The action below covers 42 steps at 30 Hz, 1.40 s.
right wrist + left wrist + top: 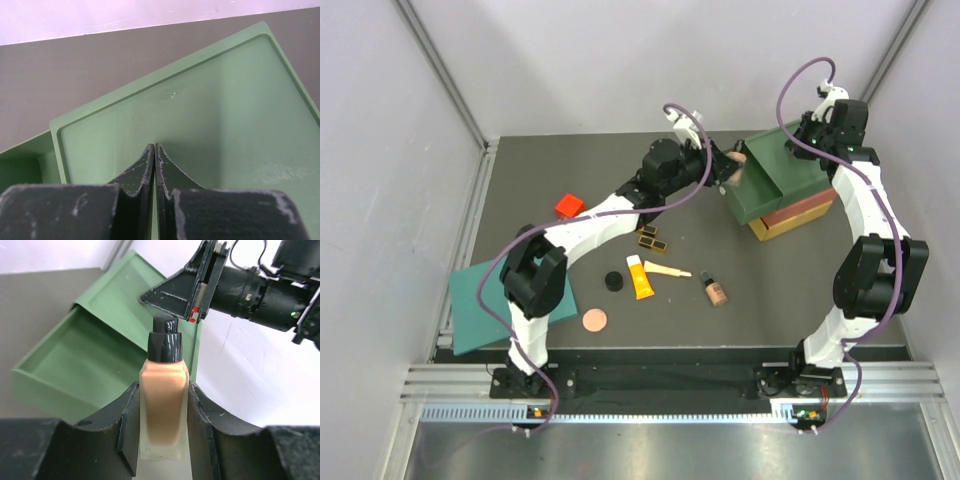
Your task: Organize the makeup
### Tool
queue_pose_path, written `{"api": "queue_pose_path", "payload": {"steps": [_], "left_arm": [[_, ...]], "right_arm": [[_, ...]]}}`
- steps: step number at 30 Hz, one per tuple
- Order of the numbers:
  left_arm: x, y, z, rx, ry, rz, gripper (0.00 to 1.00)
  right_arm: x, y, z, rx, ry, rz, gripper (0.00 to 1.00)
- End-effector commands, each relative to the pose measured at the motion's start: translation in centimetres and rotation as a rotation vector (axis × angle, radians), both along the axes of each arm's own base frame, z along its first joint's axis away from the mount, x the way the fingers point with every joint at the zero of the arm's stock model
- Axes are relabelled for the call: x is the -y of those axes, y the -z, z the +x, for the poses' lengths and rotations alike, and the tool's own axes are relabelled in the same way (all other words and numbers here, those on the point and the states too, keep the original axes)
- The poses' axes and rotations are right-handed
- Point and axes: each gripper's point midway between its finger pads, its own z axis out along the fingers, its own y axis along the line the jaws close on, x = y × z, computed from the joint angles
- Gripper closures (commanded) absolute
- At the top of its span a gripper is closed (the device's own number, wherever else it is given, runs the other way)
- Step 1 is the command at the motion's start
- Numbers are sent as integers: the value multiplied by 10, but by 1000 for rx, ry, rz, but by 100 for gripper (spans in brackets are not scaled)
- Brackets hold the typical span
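My left gripper (728, 168) (163, 390) is shut on a beige bottle with a black cap (164, 390) and holds it above the open green drawer (75, 360) of the stacked drawer box (775, 185). My right gripper (802, 138) (155, 147) is shut and empty, its tips resting on the green box top (200, 100). On the table lie a second beige bottle (714, 289), an orange tube with white cap (639, 277), a cream stick (668, 269), a black round compact (613, 281), a copper disc (594, 320) and a black-gold palette (652, 238).
A teal sheet (485, 300) lies at the left front edge. A small red block (569, 206) sits beyond the left arm. The right gripper (200, 285) shows close behind the bottle in the left wrist view. White walls enclose the table.
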Motion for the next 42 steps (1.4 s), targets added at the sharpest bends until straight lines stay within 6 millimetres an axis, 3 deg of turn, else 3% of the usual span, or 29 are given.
{"api": "queue_pose_path", "payload": {"steps": [1, 9, 10, 11, 14, 15, 17, 18, 21, 27, 32, 36, 42], "left_arm": [[22, -44, -3, 71, 46, -162, 100], [43, -35, -1, 53, 82, -184, 96], [43, -33, 1, 55, 79, -180, 90], [43, -35, 1, 62, 78, -177, 76], [43, -33, 2, 89, 76, -151, 58], [43, -34, 1, 93, 76, -146, 45], [42, -37, 1, 108, 71, -139, 36], [41, -37, 3, 110, 67, -134, 27], [41, -36, 2, 122, 63, -116, 15], [35, -51, 0, 180, 55, -108, 15], [20, -72, -18, 335, 86, -2, 14], [2, -59, -44, 438, 158, 164, 8], [-45, 2, -83, 529, 247, 430, 3]], "right_arm": [[-4, 110, -53, -398, -1, 21, 100], [-4, 111, -53, -396, -3, 23, 100], [-5, 112, -54, -400, -4, 25, 99], [-5, 112, -53, -399, -5, 25, 100], [-5, 112, -53, -400, -6, 26, 99], [-5, 113, -53, -401, -8, 26, 99], [-5, 113, -53, -401, -8, 26, 99], [-5, 113, -53, -403, -9, 27, 99], [-5, 114, -53, -405, -8, 28, 99], [-5, 115, -53, -407, -9, 27, 98], [-5, 114, -53, -406, -10, 26, 98], [-5, 106, -50, -392, -10, 25, 96], [-5, 106, -49, -396, -10, 25, 96]]}}
